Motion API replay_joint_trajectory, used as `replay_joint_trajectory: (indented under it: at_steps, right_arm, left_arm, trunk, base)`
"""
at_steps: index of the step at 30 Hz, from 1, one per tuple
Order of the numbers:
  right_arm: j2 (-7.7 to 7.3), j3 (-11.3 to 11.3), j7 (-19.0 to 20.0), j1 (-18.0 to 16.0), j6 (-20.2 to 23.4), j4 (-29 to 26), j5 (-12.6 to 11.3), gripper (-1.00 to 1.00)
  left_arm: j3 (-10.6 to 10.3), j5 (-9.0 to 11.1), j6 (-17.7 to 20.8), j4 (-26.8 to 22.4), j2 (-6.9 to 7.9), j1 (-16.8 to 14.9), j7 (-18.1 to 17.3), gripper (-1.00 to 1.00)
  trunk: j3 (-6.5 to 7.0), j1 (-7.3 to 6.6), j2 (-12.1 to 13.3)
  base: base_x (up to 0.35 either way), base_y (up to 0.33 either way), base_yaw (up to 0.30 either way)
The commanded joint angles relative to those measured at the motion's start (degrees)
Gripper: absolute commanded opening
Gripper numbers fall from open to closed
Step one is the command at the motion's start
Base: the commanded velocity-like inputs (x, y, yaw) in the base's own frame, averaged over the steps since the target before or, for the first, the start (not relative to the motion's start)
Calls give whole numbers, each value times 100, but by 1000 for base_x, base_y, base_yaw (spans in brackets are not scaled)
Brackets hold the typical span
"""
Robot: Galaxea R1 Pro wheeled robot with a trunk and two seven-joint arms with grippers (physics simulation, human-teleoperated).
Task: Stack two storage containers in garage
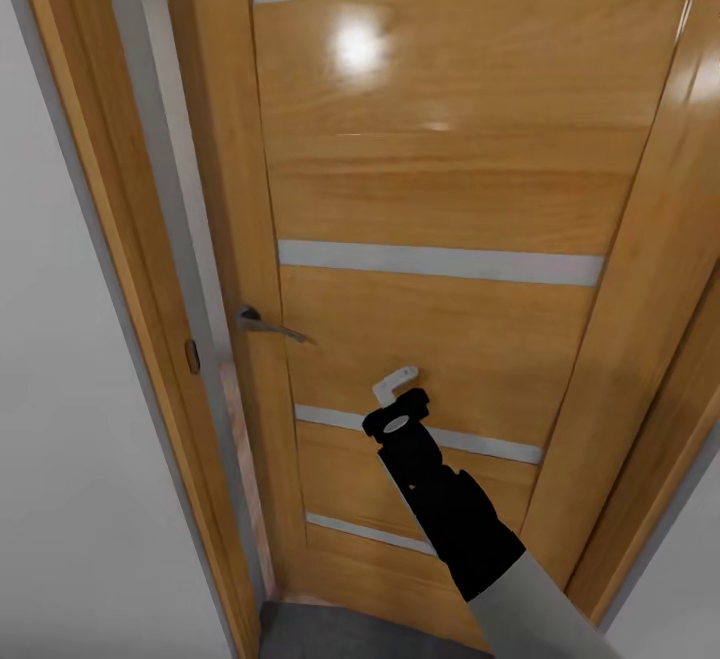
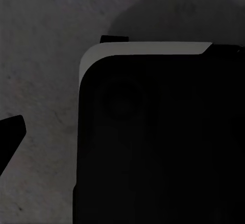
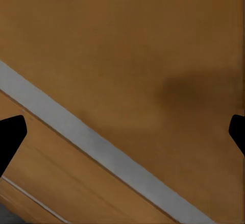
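Observation:
The two storage containers are out of view. An orange-brown wooden door (image 1: 450, 169) with frosted strips (image 1: 440, 262) stands right in front of me, its metal handle (image 1: 268, 324) at the left. My right gripper (image 1: 397, 407) is stretched out against the lower door, just above a frosted strip. In the right wrist view the right gripper (image 3: 122, 132) is open and holds nothing, with the door panel (image 3: 127, 45) very close. The left gripper (image 2: 122, 132) hangs over the dark grey floor (image 2: 46, 40); one fingertip (image 2: 10, 137) shows at the edge, set wide.
The door frame (image 1: 110, 239) and a white wall (image 1: 60, 459) close in on the left; another wall (image 1: 680, 599) lies at the right. A narrow gap (image 1: 235, 419) runs along the door's handle side. Dark grey floor (image 1: 330, 634) lies below. My own black base (image 2: 163, 142) sits under the left wrist.

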Motion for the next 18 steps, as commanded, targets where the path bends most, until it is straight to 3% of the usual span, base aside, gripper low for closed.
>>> replay_joint_trajectory:
  at_steps: [1, 9, 18]
  right_arm:
    - [0, 21, -36, -78, 19, 31, 86, 100]
    - [0, 32, -37, -441, -21, 316, 62, 100]
    - [0, 36, -37, -1028, -174, 1203, 47, 100]
  left_arm:
    - [0, 33, -13, 0, 0, -1, -5, 100]
    - [-3, 33, -13, 0, 0, -1, -5, 100]
    - [-9, 33, -13, 0, 0, -1, -5, 100]
  trunk:
    - [-5, 0, -3]
    - [-5, 0, -3]
    - [-5, 0, -3]
  base:
    - [0, 0, 0]
    - [0, 0, 0]
    - [0, 0, 0]
